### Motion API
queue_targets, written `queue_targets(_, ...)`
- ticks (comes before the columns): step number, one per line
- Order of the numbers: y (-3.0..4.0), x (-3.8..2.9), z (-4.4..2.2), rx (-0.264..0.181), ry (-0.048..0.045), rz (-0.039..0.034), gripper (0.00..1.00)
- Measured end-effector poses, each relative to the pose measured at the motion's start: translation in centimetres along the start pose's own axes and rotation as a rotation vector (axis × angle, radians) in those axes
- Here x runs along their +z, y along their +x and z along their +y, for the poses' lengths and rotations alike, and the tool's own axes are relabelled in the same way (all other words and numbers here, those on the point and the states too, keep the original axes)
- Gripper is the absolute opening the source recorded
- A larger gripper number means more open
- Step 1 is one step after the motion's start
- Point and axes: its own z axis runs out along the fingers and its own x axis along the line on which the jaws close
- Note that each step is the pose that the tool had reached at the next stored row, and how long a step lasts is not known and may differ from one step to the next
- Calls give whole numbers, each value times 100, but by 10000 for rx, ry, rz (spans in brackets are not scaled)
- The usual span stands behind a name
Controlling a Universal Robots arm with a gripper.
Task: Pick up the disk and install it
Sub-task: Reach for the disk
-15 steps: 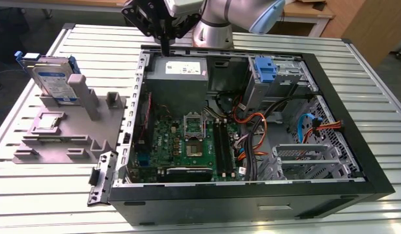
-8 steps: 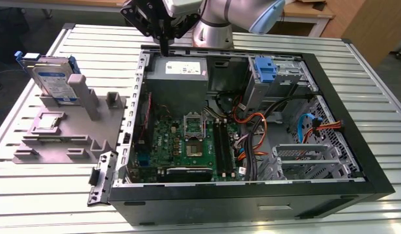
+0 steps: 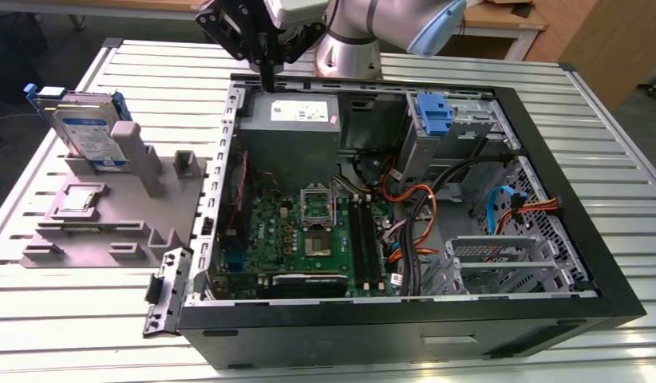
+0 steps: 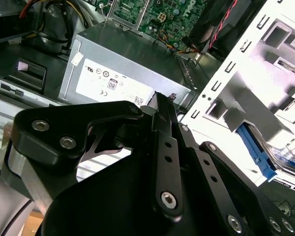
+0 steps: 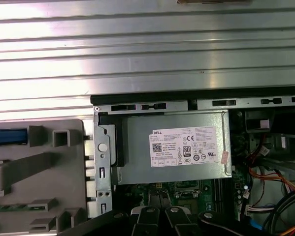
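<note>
The disk is a silver-grey drive with a white-and-blue label in a blue carrier frame. It stands upright in the grey fixture at the exterior view's left, beside the open computer case. Its blue edge shows in the first wrist view, and its blue frame shows past the case wall in the second wrist view. My gripper hangs fingers-down over the case's back rim, above the power supply. It is shut and holds nothing, well to the right of the disk in the exterior view.
The open case holds a motherboard, orange and blue cables, a metal drive cage and a bare blue bracket. A small square chip lies on the fixture. A slatted metal table carries everything.
</note>
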Motion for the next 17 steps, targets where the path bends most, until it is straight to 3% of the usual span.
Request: queue_targets(17, 130, 4, -10, -1, 2, 3, 10)
